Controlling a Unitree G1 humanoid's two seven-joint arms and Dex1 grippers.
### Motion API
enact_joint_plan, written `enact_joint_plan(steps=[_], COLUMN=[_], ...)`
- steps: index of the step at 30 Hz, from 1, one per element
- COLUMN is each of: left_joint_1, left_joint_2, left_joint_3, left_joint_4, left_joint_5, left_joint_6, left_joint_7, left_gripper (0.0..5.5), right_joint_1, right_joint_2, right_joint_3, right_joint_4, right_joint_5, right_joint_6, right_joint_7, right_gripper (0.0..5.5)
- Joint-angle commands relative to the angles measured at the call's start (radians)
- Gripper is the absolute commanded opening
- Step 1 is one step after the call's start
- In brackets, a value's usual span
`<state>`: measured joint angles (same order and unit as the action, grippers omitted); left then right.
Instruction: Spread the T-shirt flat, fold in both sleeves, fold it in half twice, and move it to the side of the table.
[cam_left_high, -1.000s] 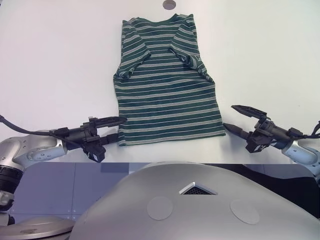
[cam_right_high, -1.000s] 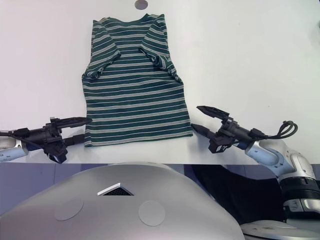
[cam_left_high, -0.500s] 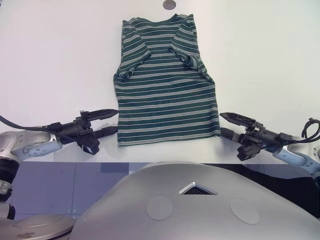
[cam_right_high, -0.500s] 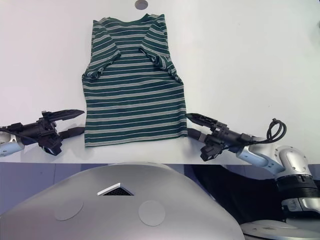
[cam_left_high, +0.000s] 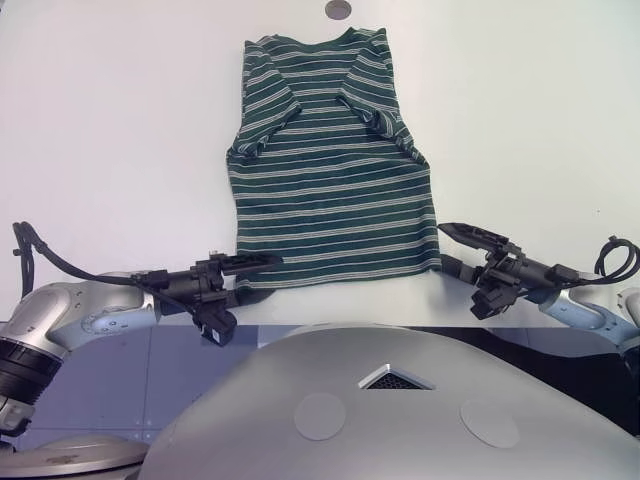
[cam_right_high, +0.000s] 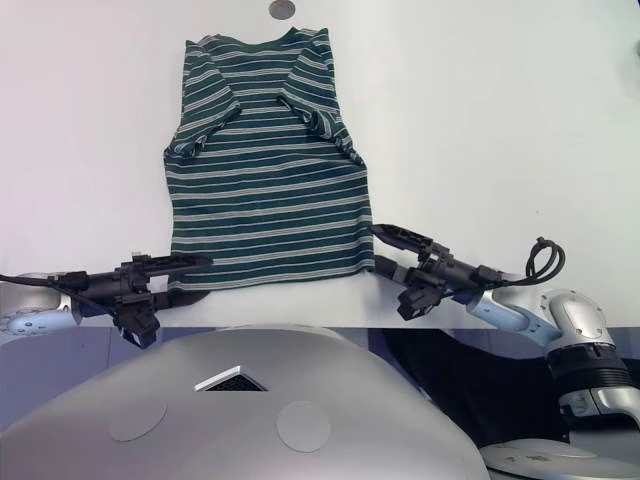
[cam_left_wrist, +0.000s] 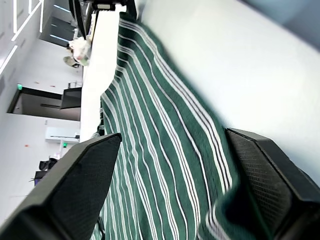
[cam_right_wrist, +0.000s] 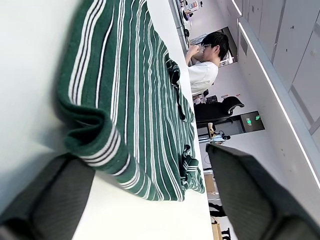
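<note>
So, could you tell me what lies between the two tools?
The T-shirt's bottom hem stretches between the left tool and right tool, in the left eye view.

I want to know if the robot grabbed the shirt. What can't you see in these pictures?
1. Near-left corner of the shirt: left eye view, the left gripper covers it.
2. Whether the right gripper touches the shirt: right wrist view, the bunched corner hides the contact.
3. Grey disc at the far edge of the table: left eye view, cut off by the picture's top edge.
</note>
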<state>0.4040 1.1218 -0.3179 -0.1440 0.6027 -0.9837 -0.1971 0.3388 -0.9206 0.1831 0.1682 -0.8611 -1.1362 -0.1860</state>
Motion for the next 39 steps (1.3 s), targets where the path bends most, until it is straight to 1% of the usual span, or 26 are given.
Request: enact_joint_plan(steps=[1, 5, 9, 10, 11, 12, 13, 16, 17, 21, 23, 24, 26, 29, 33, 35, 37, 39], left_joint_1=[0.042, 0.027, 0.008, 0.0, -0.009, -0.019, -0.03, -0.06, -0.067, -0.093, -0.107, -0.111, -0.117, -0.148, -0.227, -0.248, -0.274, -0.3], left_joint_2=[-0.002, -0.038, -0.024, -0.023, -0.024, -0.028, -0.03, -0.012, -0.006, 0.011, 0.009, 0.006, -0.008, -0.038, -0.059, -0.063, -0.066, -0.053], left_joint_3=[-0.032, -0.029, -0.017, -0.02, -0.025, -0.03, -0.035, -0.035, -0.035, -0.033, -0.04, -0.043, -0.048, -0.067, -0.109, -0.126, -0.147, -0.183], left_joint_4=[0.008, 0.012, 0.059, 0.08, 0.098, 0.115, 0.139, 0.214, 0.233, 0.326, 0.355, 0.362, 0.37, 0.459, 0.618, 0.647, 0.68, 0.686], left_joint_5=[0.071, 0.092, 0.097, 0.104, 0.111, 0.117, 0.125, 0.138, 0.139, 0.152, 0.15, 0.147, 0.141, 0.202, 0.311, 0.337, 0.331, 0.224], left_joint_6=[0.114, 0.157, 0.144, 0.136, 0.131, 0.125, 0.115, 0.066, 0.048, -0.043, -0.077, -0.09, -0.104, -0.134, -0.174, -0.186, -0.213, -0.274], left_joint_7=[-0.14, -0.152, -0.153, -0.148, -0.144, -0.14, -0.133, -0.104, -0.098, -0.051, -0.046, -0.047, -0.046, 0.013, 0.119, 0.151, 0.15, 0.063], left_gripper=[3.88, 3.88, 3.88, 3.62, 3.53, 3.26, 3.14, 2.49, 2.38, 1.59, 1.17, 1.08, 0.7, 0.36, 0.03, 0.01, 0.01, 0.01], right_joint_1=[0.015, -0.004, -0.004, -0.006, -0.007, -0.008, -0.009, -0.006, -0.006, -0.005, -0.015, -0.02, -0.034, -0.042, -0.055, -0.059, -0.064, -0.075], right_joint_2=[-0.026, -0.032, -0.026, -0.023, -0.02, -0.019, -0.017, -0.017, -0.018, -0.02, -0.019, -0.019, -0.018, -0.02, -0.024, -0.025, -0.042, -0.079], right_joint_3=[0.038, 0.061, 0.076, 0.08, 0.083, 0.085, 0.086, 0.088, 0.089, 0.086, 0.085, 0.084, 0.085, 0.084, 0.091, 0.097, 0.116, 0.136], right_joint_4=[0.071, 0.079, 0.061, 0.056, 0.052, 0.049, 0.045, 0.035, 0.034, 0.022, 0.014, 0.011, 0.011, 0.013, 0.023, 0.015, -0.011, -0.084], right_joint_5=[-0.074, -0.066, -0.049, -0.044, -0.039, -0.034, -0.029, -0.012, -0.007, 0.035, 0.071, 0.087, 0.11, 0.145, 0.213, 0.256, 0.358, 0.507], right_joint_6=[0.07, 0.074, 0.083, 0.085, 0.087, 0.089, 0.09, 0.095, 0.096, 0.099, 0.102, 0.102, 0.102, 0.1, 0.102, 0.111, 0.152, 0.24], right_joint_7=[0.059, 0.058, 0.063, 0.066, 0.069, 0.072, 0.076, 0.088, 0.091, 0.112, 0.134, 0.144, 0.165, 0.196, 0.248, 0.282, 0.366, 0.494], right_gripper=[3.06, 2.31, 1.44, 1.3, 1.23, 1.07, 0.98, 0.57, 0.47, 0.0, 0.0, 0.0, 0.0, 0.0, 0.0, 0.0, 0.0, 0.0])
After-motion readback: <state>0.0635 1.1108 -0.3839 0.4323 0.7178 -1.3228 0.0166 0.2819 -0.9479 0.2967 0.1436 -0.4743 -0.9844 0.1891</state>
